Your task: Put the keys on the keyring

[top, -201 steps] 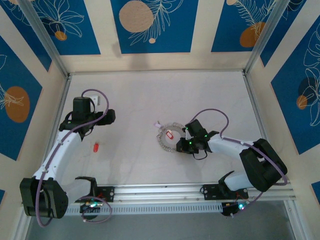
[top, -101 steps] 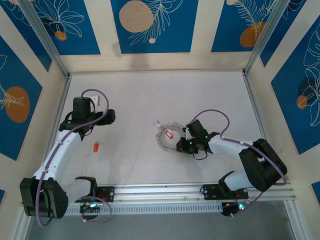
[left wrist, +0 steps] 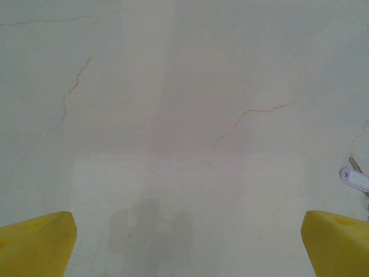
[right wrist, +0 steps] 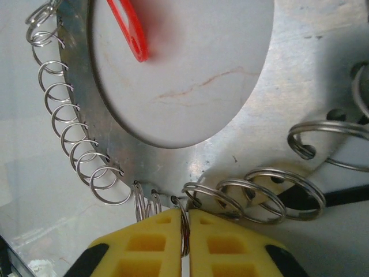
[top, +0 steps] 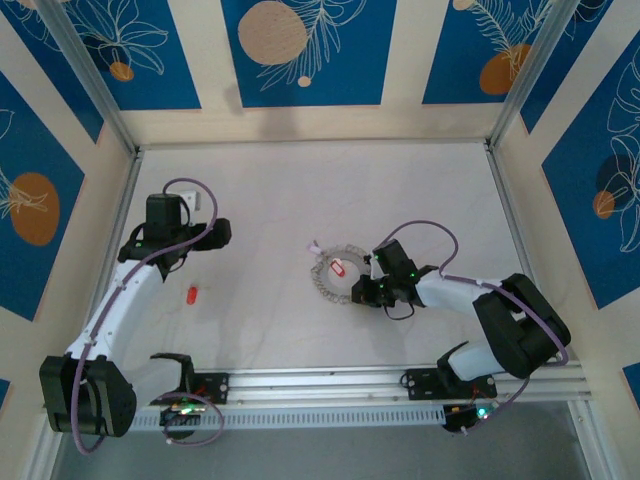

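Pale veined surface (top: 300,190) boxed by blue-patterned walls (top: 300,50). Left hand (left wrist: 187,231) spread wide above bare surface, well apart from the keyring (right wrist: 277,86). Right hand (right wrist: 185,216) pressed together, pinching one wire loop (right wrist: 184,228) on the keyring's rim. Red-headed key (right wrist: 130,32) inside the open centre. White-headed key (left wrist: 354,178) just beside the ring. Second red key (top: 191,294) loose near the left arm (top: 120,300).

The top view looks down from high behind the near edge, taking in the whole surface (top: 260,200). The left wrist view faces bare surface from somewhat above. The right wrist view sits very close over the keyring (right wrist: 277,104), which also lies mid-frame in the top view.
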